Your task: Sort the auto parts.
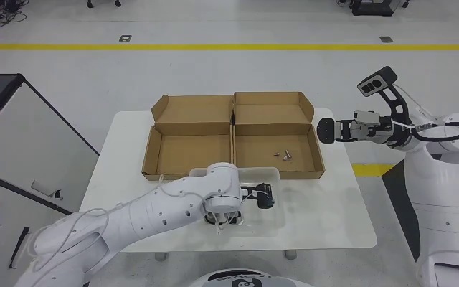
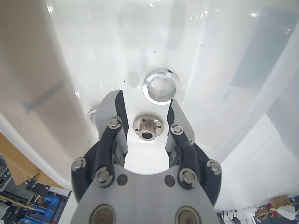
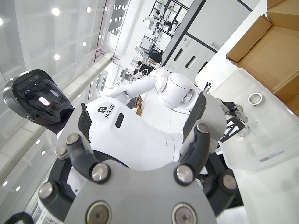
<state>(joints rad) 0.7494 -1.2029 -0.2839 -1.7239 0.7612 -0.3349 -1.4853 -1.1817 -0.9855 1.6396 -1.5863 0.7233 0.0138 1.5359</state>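
My left gripper is down inside a clear plastic bin at the table's front. It is open, with its fingers on either side of a small flanged metal hub lying on the bin floor. Just beyond the hub lies a silver metal ring. Another metal part is half hidden behind one finger. My right gripper hangs open with nothing in it, in the air by the table's right edge. The right wrist view also shows the left gripper in the bin.
Two open cardboard boxes stand side by side behind the bin. The left box holds nothing; the right box holds three small metal parts. Bare white table lies right of the bin.
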